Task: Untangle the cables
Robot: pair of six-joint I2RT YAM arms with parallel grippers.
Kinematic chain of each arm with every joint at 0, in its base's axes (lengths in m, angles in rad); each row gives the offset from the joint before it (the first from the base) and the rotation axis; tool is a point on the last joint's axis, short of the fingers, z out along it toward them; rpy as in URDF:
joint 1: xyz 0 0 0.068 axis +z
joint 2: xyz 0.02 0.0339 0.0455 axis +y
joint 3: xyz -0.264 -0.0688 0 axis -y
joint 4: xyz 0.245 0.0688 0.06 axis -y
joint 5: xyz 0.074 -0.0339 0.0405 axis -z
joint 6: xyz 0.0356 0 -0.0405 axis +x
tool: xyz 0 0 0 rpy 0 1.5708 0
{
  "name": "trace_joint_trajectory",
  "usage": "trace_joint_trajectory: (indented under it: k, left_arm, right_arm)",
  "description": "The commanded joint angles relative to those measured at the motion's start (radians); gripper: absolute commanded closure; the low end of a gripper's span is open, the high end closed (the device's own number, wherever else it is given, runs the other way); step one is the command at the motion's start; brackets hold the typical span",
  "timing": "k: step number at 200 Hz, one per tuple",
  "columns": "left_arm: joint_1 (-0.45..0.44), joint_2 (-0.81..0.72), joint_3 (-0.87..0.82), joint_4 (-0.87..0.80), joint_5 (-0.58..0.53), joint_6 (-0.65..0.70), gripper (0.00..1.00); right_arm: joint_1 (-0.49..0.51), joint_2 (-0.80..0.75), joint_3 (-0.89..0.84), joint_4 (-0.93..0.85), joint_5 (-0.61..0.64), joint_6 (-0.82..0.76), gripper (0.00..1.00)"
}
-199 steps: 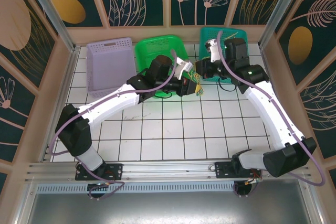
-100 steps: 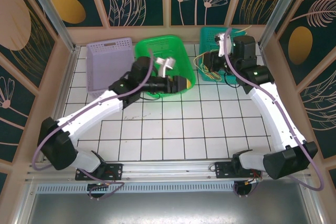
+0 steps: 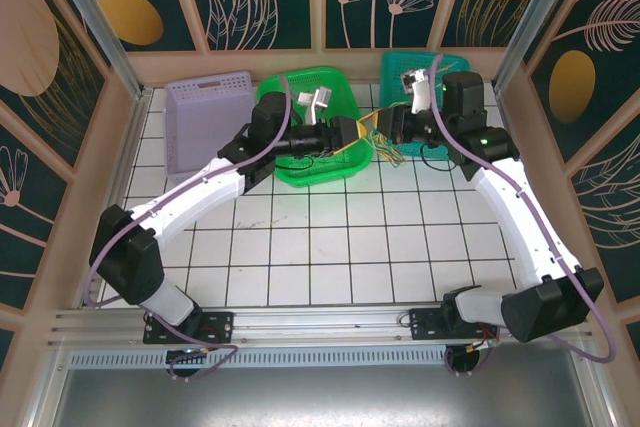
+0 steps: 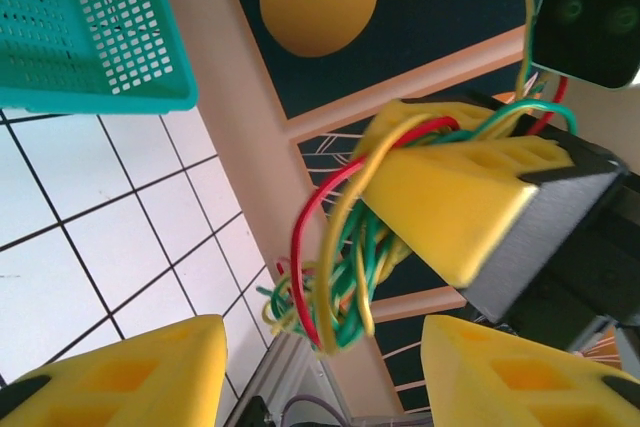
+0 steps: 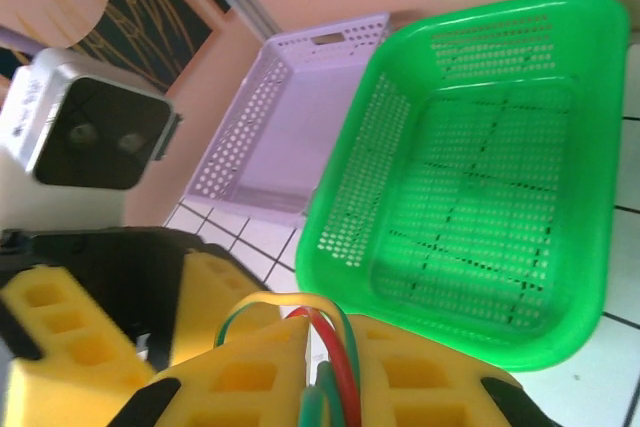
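Right gripper (image 5: pixel 318 379) pinches cables (image 4: pixel 350 257), which hang downward.

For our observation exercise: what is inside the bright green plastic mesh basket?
The bright green plastic mesh basket shows only bare perforated floor; from above, the left arm covers part of it.

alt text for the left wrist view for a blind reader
A tangled loop of red, green and yellow cables hangs from the right gripper, which is shut on them. The left gripper stands open just below, over a white tiled table with a teal basket at upper left.
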State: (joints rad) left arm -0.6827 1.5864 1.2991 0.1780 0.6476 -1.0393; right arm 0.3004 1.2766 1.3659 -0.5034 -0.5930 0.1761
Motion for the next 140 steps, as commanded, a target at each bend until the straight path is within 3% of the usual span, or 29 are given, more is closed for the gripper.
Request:
trace_joint_trajectory:
  k: [1, 35, 51, 63, 91, 140]
  left_arm:
    - [-0.002, 0.019, 0.058, 0.024, 0.041, 0.038, 0.49]
    - [-0.002, 0.037, 0.085, -0.087, 0.04, 0.121, 0.68]
    - [-0.002, 0.051, 0.122, -0.174, 0.017, 0.188, 0.87]
    - [-0.002, 0.06, 0.179, -0.296, -0.042, 0.268, 0.94]
    - [0.003, 0.075, 0.289, -0.509, -0.166, 0.402, 1.0]
    - [0.002, 0.173, 0.578, -0.933, -0.372, 0.693, 0.99]
  right_arm:
    - [-0.006, 0.01, -0.014, 0.021, -0.08, 0.033, 1.0]
    - [-0.007, 0.017, -0.006, 0.022, -0.108, 0.042, 1.0]
    - [-0.007, 0.019, -0.003, 0.011, -0.107, 0.04, 1.0]
    - [-0.007, 0.015, -0.002, -0.001, -0.096, 0.032, 1.0]
    - [0.029, 0.019, 0.005, -0.091, 0.018, -0.049, 1.0]
    - [0.172, 0.03, -0.013, -0.197, 0.299, -0.171, 1.0]
